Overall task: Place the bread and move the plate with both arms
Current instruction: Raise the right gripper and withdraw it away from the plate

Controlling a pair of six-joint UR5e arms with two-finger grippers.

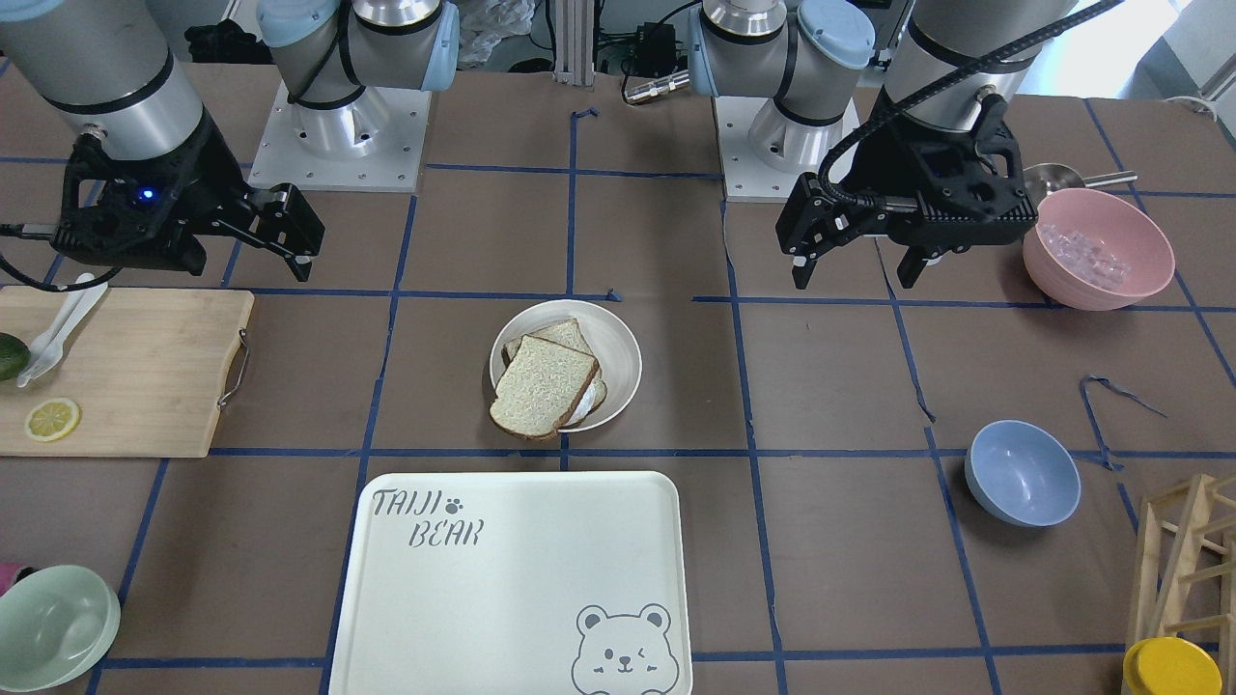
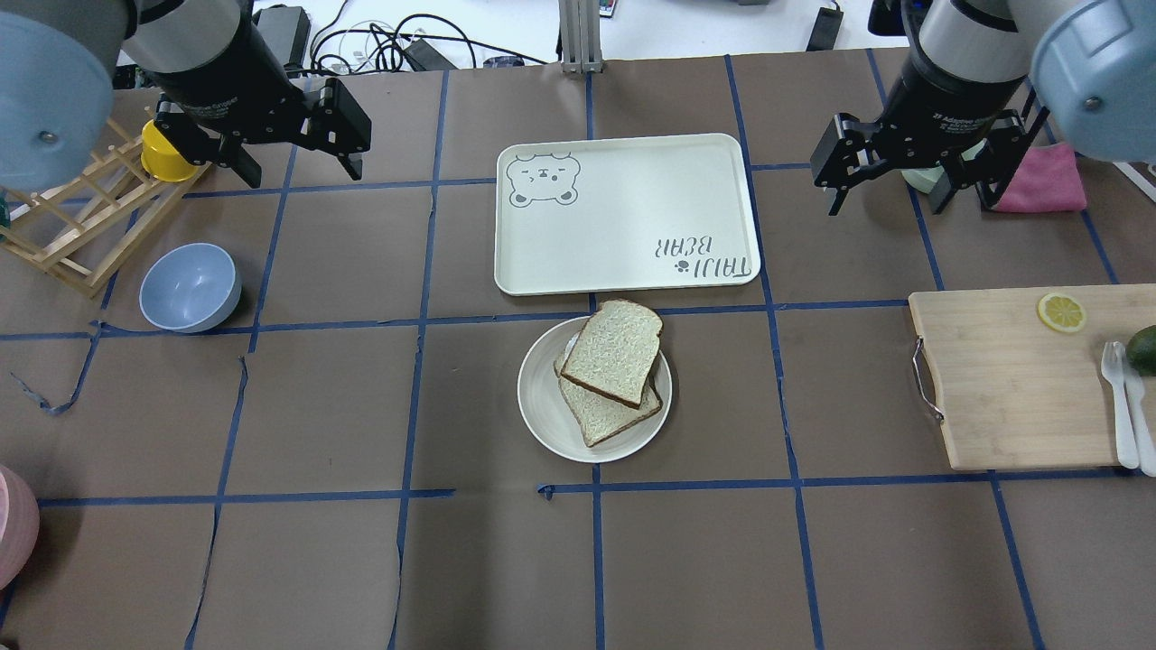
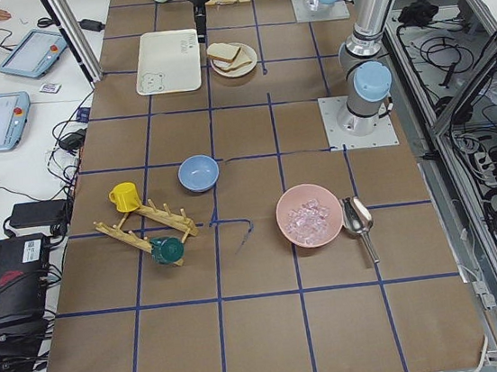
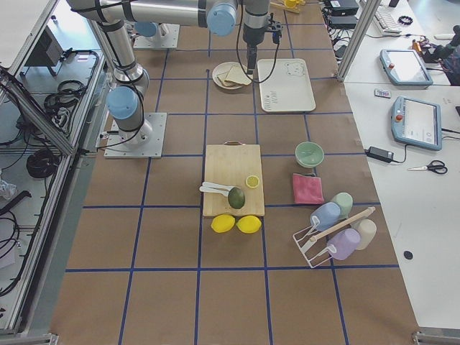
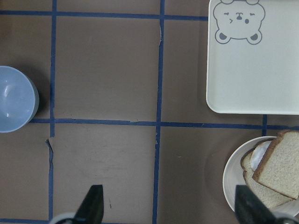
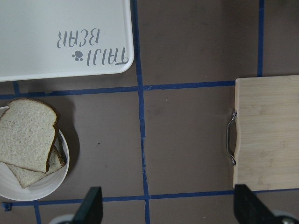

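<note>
Brown-papered counter [image 2: 343, 406], gridded with blue tape. Left fingers [image 2: 348, 131]: spread apart, holding nothing, above the far left. Blue bowl [image 2: 190, 287]: near the left edge. Plate [image 2: 542, 415]: centre, just beside the bear-print tray [image 2: 632, 217], not on it. Bread [image 2: 614, 350]: on the plate, atop a second slice [image 2: 601, 420]; pale layer between them, possibly egg. Right fingers [image 2: 833, 167]: spread apart, empty, well apart from the plate. Cutting board [image 2: 1011, 388]: right, bearing a lemon slice [image 2: 1061, 311].
</note>
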